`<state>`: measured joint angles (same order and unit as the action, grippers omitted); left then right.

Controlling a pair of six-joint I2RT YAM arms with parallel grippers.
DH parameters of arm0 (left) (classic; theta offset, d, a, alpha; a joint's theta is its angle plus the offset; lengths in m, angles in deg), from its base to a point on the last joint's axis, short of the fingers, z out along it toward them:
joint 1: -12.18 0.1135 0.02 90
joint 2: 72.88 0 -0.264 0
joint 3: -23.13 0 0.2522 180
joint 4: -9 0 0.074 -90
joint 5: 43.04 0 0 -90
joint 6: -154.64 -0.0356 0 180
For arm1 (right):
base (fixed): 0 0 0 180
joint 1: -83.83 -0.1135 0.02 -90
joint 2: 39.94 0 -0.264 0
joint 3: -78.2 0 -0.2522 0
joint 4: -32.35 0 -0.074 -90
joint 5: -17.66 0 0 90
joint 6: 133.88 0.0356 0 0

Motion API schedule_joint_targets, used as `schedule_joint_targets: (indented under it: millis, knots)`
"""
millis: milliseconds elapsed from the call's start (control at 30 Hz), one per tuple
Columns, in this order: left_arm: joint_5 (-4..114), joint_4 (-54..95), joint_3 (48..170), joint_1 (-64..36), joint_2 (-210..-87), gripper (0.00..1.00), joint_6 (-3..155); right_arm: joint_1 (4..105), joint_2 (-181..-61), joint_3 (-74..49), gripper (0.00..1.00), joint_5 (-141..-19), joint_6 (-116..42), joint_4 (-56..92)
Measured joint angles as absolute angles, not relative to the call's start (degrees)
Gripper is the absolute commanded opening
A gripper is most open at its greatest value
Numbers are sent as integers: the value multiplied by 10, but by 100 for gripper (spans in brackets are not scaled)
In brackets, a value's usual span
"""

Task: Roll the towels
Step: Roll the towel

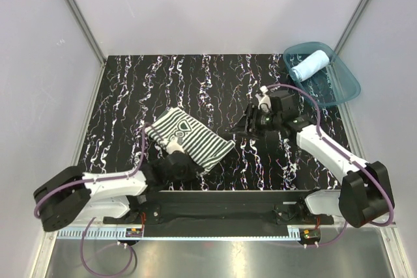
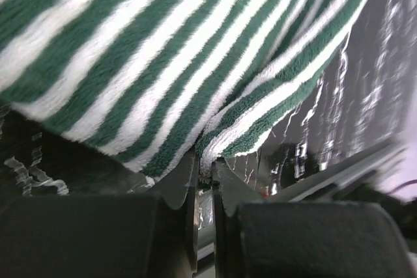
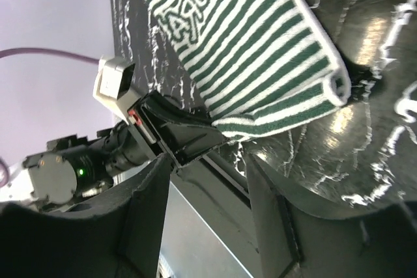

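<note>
Striped towel [image 1: 189, 136] lies by the worktop's [image 1: 124, 96] near edge, left of centre. My left pincer [image 2: 205, 164] is all but closed, nipping the towel's near hem. My right pincer [image 3: 208, 170] gapes empty just off the towel's right corner, not touching. Blue towel [image 1: 311, 64] sits rolled in the teal tub [image 1: 342, 83], far right corner.

To do well: bite the hem low at that corner, level with the left grip, and pull evenly so the roll starts straight.
</note>
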<state>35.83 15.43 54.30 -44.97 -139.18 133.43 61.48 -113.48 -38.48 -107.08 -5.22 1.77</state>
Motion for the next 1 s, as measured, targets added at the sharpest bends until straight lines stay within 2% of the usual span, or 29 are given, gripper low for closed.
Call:
schedule_joint_targets:
  millis: [267, 333, 367, 533, 733, 1000]
  knots:
    - [367, 141, 448, -409, -1265, 0, 1440, 582, -1153, -408, 50, -1087, -24, 94]
    - [370, 153, 447, -396, -1250, 0, 1453, 566, -1157, -408, 37, -1090, -23, 117]
    - [372, 161, 447, -390, -1245, 0, 1460, 556, -1163, -408, 24, -1093, -20, 134]
    - [386, 189, 448, -366, -1249, 0, 1486, 507, -1207, -418, 0, -1107, -13, 218]
    - [402, 187, 451, -354, -1262, 0, 1498, 487, -1311, -469, 0, -1126, 23, 344]
    - [419, 188, 451, -341, -1264, 0, 1504, 486, -1422, -469, 0, -1137, 35, 442]
